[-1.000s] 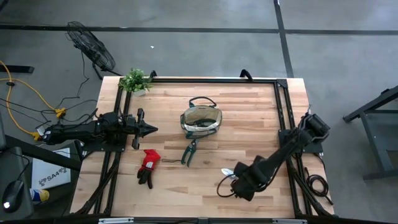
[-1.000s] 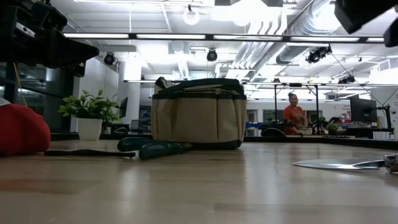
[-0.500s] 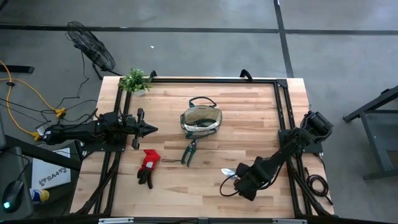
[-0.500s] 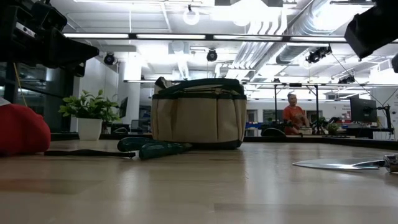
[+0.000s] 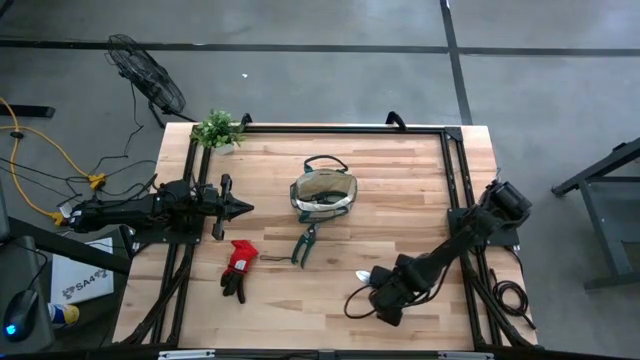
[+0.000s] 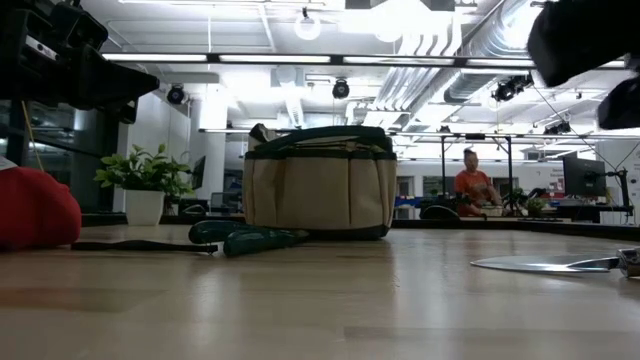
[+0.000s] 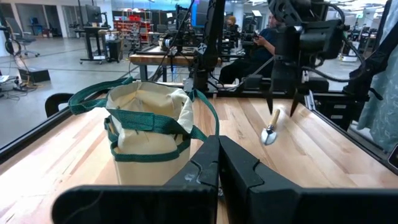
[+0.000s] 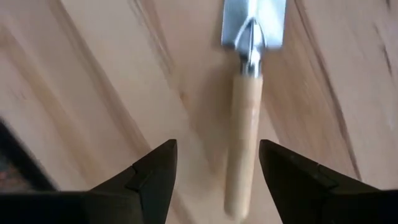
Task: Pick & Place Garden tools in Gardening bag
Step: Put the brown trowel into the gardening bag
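Wooden-handled trowel point(image 8: 244, 121) lies between the right gripper's point(image 8: 217, 174) spread jaws; left gripper point(image 7: 217, 163) closed, empty

A small potted plant point(image 5: 218, 130) stood at the table's point(image 5: 400, 200) corner, behind the jaws of the left gripper point(image 5: 245, 208) and off to one side. A floor fan point(image 5: 145, 75) stood farther off still.

No legible text or labels except the printed letters on a white box.

This was a big open robotics lab: exposed ceiling ducts point(image 6: 430, 60) ran overhead, workbenches point(image 7: 168, 59) crowded with equipment stood on the concrete floor, and a person point(image 6: 470, 185) sat at a far desk.
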